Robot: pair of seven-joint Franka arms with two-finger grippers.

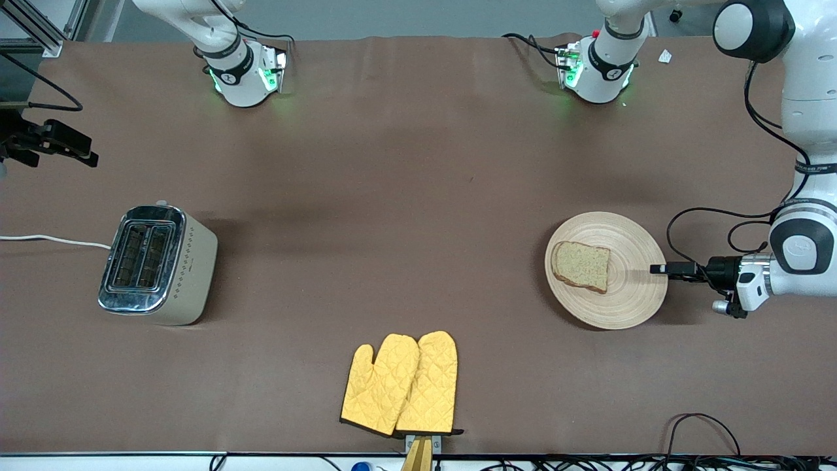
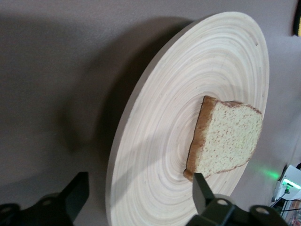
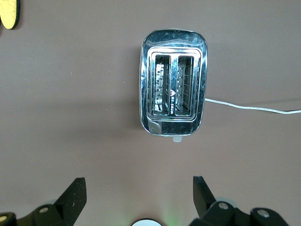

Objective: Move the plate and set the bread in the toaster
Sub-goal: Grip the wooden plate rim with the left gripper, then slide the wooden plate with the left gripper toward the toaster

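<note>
The plate [image 1: 621, 296] lies on the counter [image 1: 405, 196] toward the left arm's end, with the bread [image 1: 581, 265] on it. The left gripper [image 1: 656, 269] straddles the plate's rim, fingers [image 2: 201, 188] apart. The right gripper [image 3: 136, 193] hangs over the toaster [image 1: 157, 265], fingers apart.

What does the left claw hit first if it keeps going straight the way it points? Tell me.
Most likely the plate: the open left claw sits at its rim, fingers straddling the edge, aimed toward the bread on it.
</note>
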